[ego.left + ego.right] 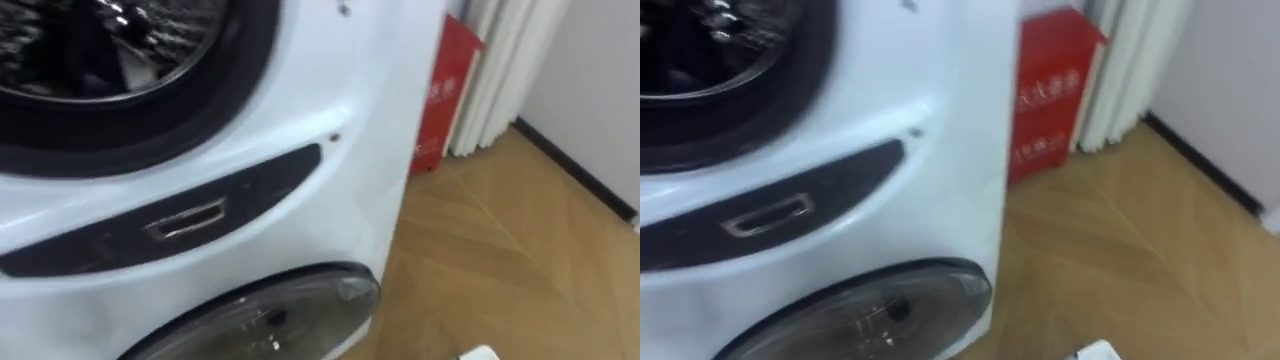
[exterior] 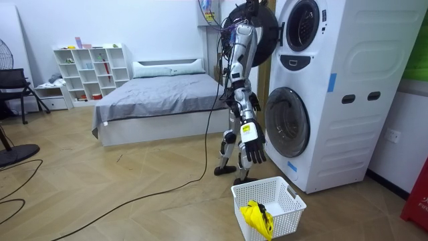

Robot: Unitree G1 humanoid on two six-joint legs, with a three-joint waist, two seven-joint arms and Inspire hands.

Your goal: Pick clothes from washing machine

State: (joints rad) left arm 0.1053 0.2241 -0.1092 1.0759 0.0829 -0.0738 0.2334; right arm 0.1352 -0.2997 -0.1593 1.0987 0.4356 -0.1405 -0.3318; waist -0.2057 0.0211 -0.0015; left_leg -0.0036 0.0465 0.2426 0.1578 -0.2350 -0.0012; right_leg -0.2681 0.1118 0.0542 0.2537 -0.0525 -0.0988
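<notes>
One yellow garment (image 2: 256, 218) lies in the white basket (image 2: 284, 217), which stands on the wooden floor (image 2: 134, 181) at the foot of the stacked washing machines (image 2: 334, 100). In the room view the basket is at 5 o'clock from the robot's right hand (image 2: 253, 148). That hand hangs low beside the legs, just above the basket's far rim, with its fingers slack and apart and nothing in them.

The robot stands close in front of the machines, facing them. The upper machine's round door (image 2: 262, 33) is swung open beside the robot's head, and the lower door (image 2: 287, 122) is shut. In the eye views the open drum (image 1: 100, 50) sits at 10 o'clock and the lower door's glass at 7 o'clock. A red box (image 1: 440, 95) leans by the machine's side at 1 o'clock. The drum's inside is dark, and I cannot tell whether more cloth lies in it.

As a judgement, at least one piece is already out and in the basket. What is left is to check the drum and bring out anything remaining.
</notes>
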